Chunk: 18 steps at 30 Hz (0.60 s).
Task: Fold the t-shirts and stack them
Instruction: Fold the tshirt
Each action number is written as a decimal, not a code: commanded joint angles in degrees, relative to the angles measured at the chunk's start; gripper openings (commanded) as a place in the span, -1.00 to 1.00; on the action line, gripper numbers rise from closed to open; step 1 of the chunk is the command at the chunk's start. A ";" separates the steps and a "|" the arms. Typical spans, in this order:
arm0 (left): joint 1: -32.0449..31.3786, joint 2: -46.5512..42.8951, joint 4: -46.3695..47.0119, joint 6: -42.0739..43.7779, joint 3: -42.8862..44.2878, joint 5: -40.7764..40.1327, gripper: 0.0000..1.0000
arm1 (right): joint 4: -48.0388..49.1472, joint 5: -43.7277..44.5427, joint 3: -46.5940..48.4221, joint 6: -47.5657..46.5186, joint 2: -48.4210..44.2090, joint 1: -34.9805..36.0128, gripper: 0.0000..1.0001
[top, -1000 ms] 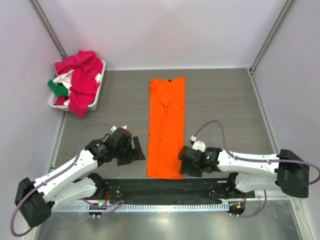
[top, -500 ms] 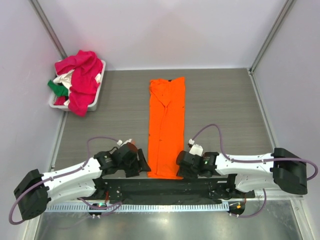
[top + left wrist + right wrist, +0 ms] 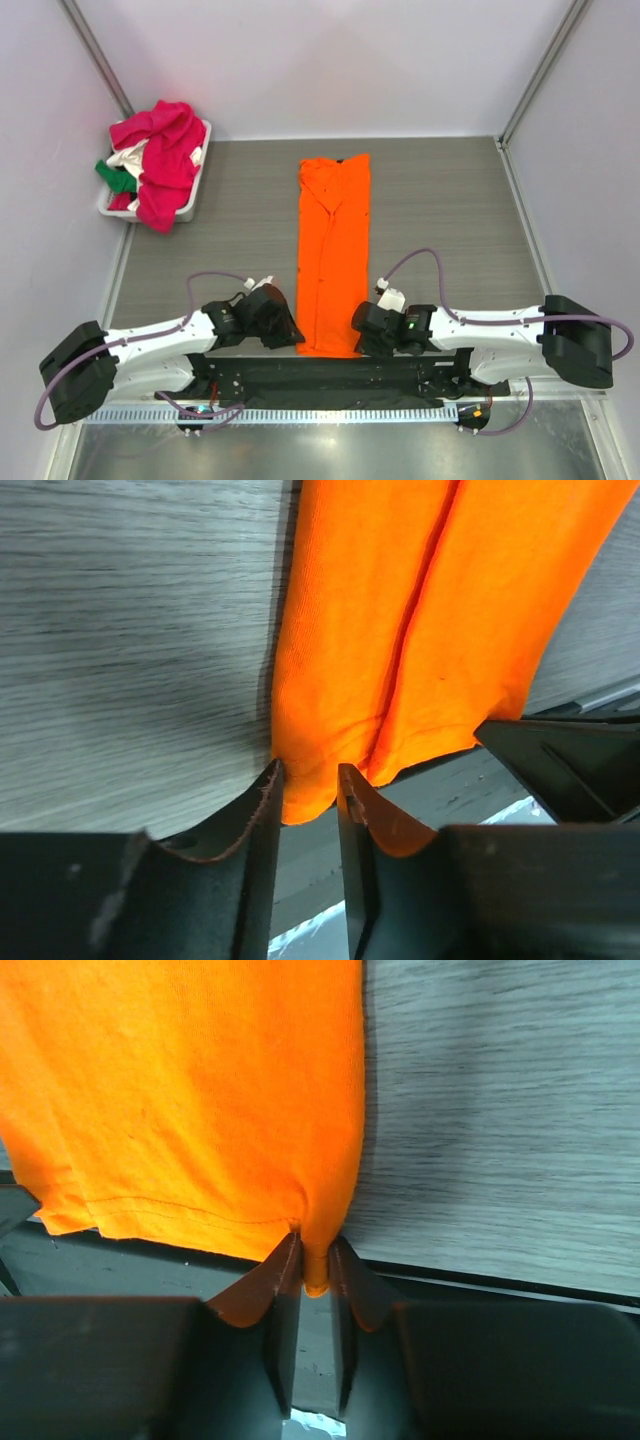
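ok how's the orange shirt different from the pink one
The orange shirt lies flat on the table, folded into a long strip; the pink shirt is crumpled in the basket, spilling over its rim. The right gripper pinches the orange shirt's near corner, the left gripper straddles the other; no gripper touches the pink shirt. Both are plain, bright colours.

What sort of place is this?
Likely a robotics lab workcell: plain walls around a table, a left arm and right arm bolted at its edge, an orange t-shirt, a basket of shirts.
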 commanded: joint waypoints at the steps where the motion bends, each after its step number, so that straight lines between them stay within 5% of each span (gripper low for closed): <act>1: -0.70 1.42 4.16 0.54 0.28 0.97 -0.43 | 0.57 3.10 -0.82 0.65 0.13 0.21 -0.57; 4: -1.22 2.65 4.43 0.81 0.72 0.97 -0.53 | 0.49 3.10 -1.00 0.83 -0.48 0.21 -0.69; 7: -1.66 3.10 4.34 1.16 0.98 1.15 -0.99 | 0.31 2.93 -1.52 1.18 -1.45 0.21 -0.91; 18: -2.02 -6.57 -18.14 1.68 13.70 -8.69 -1.00 | -14.10 7.93 8.04 1.09 -7.07 0.29 -0.98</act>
